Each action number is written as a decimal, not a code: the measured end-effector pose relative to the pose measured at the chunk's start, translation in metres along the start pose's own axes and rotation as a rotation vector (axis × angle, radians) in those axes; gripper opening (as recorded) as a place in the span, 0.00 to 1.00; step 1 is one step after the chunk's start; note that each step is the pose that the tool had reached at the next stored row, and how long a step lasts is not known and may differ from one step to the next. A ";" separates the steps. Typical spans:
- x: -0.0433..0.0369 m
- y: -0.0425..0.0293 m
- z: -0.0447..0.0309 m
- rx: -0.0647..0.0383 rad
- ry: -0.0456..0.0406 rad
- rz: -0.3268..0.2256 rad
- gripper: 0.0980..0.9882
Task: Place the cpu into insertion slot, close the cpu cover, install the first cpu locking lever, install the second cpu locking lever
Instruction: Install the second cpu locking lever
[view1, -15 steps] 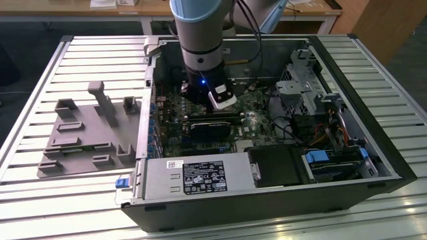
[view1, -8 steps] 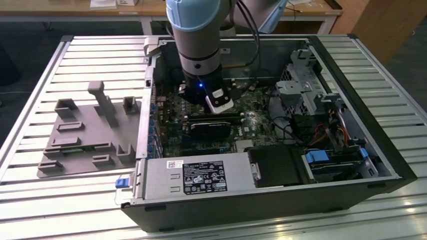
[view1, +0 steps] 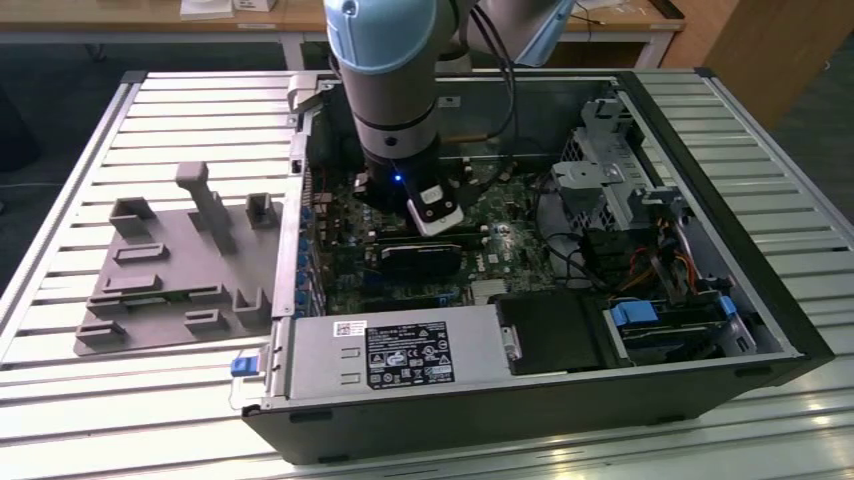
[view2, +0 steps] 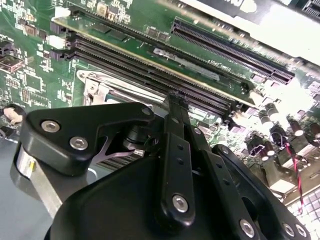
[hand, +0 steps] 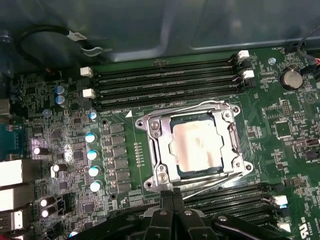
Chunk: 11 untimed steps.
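- In the first wrist view the cpu (hand: 196, 146) lies flat in the insertion slot (hand: 176, 172), its pale metal top showing through the cut-out of the cpu cover (hand: 159, 145).
- The cpu cover is folded down over the chip, its silvery frame running around all four sides.
- A thin locking lever (hand: 212, 182) runs along the socket edge nearest the pincer; whether it is latched cannot be told.
- The pincer (hand: 173, 199) hangs just beside that same socket edge, its black fingers brought together with nothing between them.
- In the second wrist view the fingers (view2: 176, 107) meet at their tips above the motherboard (view2: 30, 65), close to the long black memory slots (view2: 150, 70).
- In the exterior view the arm (view1: 387, 90) reaches down into the open computer case (view1: 747, 300), which lies on the slatted worktop (view1: 80, 170).
- A grey fixture block (view1: 174, 270) sits on the worktop at the exterior view's left of the case.
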<state>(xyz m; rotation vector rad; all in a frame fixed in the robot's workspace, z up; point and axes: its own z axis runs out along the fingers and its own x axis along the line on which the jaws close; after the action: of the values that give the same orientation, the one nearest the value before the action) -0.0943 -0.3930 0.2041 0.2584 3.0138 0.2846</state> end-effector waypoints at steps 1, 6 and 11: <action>0.0001 -0.0008 -0.0001 0.000 0.0001 0.000 0.00; 0.0010 -0.0031 0.0005 -0.013 0.0022 0.002 0.00; 0.0040 -0.0043 0.0038 -0.041 0.0067 0.005 0.00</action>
<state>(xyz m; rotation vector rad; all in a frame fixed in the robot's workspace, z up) -0.0985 -0.3958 0.1992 0.2619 3.0105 0.3480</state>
